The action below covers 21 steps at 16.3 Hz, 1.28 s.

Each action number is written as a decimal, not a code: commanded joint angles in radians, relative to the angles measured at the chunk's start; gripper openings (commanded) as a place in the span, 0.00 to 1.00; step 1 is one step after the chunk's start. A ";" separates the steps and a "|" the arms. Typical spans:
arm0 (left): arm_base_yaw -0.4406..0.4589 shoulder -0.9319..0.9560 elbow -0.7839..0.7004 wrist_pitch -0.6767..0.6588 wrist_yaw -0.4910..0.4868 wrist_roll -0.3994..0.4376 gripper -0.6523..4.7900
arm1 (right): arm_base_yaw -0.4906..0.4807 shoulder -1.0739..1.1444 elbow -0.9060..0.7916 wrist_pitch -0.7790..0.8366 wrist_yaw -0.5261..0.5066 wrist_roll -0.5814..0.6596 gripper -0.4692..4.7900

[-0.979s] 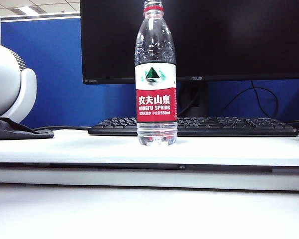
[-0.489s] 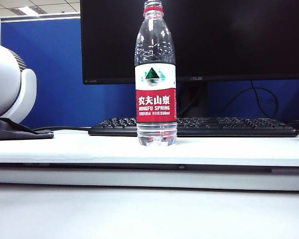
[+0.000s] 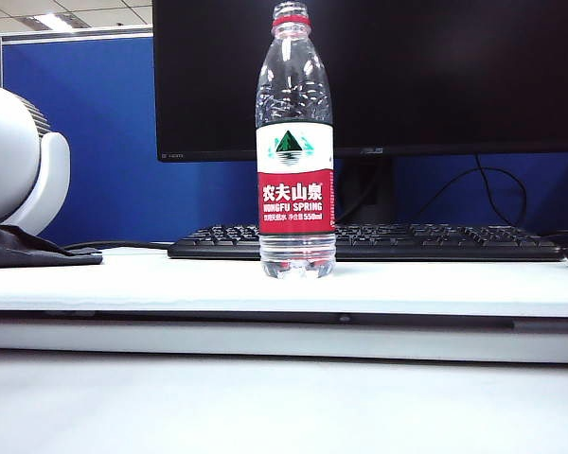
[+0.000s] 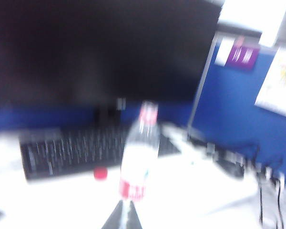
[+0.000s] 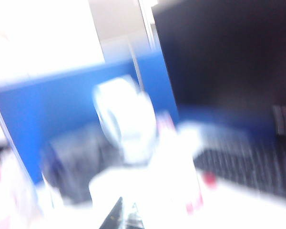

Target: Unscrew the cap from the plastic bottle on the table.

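Well, I see the plastic bottle point(image 3: 296, 151) standing upright at the centre of the exterior view on the table point(image 3: 435, 284), uncapped, with only the red ring on its neck. In the blurred left wrist view the cap point(image 4: 100, 173) lies beside the keyboard point(image 3: 369, 240) (near the bottle's base). Both left gripper point(image 4: 122, 218) and right gripper point(image 5: 121, 217) are pinched together on nothing, low in their own views.

Left gripper point(image 4: 122, 215), right gripper point(image 5: 122, 214): seemingly closed, blurred.
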 commanded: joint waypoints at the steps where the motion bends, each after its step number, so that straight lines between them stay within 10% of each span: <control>1: 0.000 -0.003 -0.195 0.155 0.003 -0.208 0.11 | -0.003 -0.002 -0.084 -0.093 0.040 0.000 0.08; 9: 0.000 -0.003 -0.369 0.245 -0.014 -0.435 0.12 | -0.003 -0.002 -0.255 0.006 0.253 -0.009 0.09; 21: 0.000 -0.003 -0.369 0.247 -0.024 -0.328 0.12 | -0.003 -0.002 -0.255 -0.018 0.253 -0.009 0.09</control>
